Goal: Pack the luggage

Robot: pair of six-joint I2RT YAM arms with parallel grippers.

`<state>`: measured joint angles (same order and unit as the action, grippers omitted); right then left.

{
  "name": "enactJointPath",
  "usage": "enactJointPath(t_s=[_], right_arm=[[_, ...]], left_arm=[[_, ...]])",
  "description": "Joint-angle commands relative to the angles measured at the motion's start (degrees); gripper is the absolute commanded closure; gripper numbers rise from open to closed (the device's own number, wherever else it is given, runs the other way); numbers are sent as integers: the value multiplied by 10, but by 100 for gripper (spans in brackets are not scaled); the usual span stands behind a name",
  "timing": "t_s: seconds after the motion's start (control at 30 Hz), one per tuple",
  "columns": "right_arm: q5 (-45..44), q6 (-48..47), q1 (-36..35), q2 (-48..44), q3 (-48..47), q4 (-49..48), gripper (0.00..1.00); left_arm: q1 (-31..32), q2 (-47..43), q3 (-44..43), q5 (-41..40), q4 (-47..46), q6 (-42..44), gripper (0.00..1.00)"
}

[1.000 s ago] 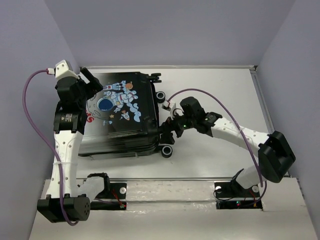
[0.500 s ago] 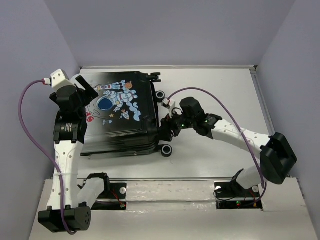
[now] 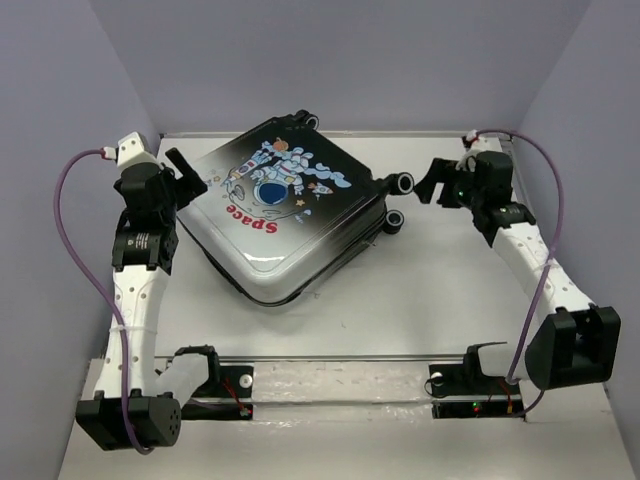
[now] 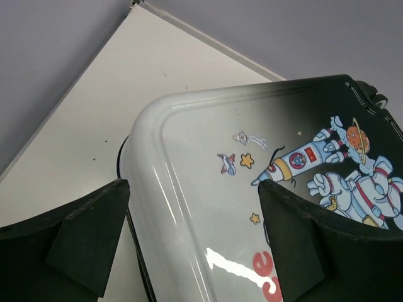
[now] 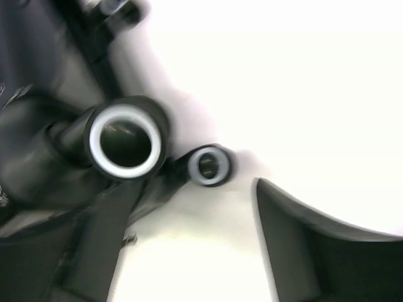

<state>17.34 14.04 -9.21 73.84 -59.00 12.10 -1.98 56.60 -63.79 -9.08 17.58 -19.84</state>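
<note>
The luggage [image 3: 290, 212] lies shut and flat on the white table, turned diagonally, astronaut and red "Space" face up, white end toward me. Its black wheels [image 3: 403, 183] point right. My left gripper [image 3: 190, 177] is open and empty at the suitcase's left corner. In the left wrist view it [image 4: 195, 251] hovers over the white rounded corner of the shell [image 4: 189, 189]. My right gripper [image 3: 437, 186] is open and empty just right of the wheels. In the right wrist view it [image 5: 189, 251] sits apart from two wheels [image 5: 123, 141], which are blurred.
Purple walls close the table at the back and on both sides. A raised metal rail [image 3: 340, 372] runs along the near edge by the arm bases. Bare white tabletop [image 3: 450, 290] lies in front of and right of the suitcase.
The suitcase has swung from square at the left to diagonal in the middle, wheels now right. My right arm has drawn back from it toward the far right. The left gripper stays at its left.
</note>
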Motion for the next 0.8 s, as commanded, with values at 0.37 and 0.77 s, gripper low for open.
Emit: enactJointPath(t_s=[0.37, 0.77], right_arm=[[10, 51, -131, -94, 5, 5, 93], [-32, 100, -211, 5, 105, -141, 93]], left_arm=[[-48, 295, -236, 61, -48, -46, 5], [-101, 570, -462, 165, 45, -31, 7]])
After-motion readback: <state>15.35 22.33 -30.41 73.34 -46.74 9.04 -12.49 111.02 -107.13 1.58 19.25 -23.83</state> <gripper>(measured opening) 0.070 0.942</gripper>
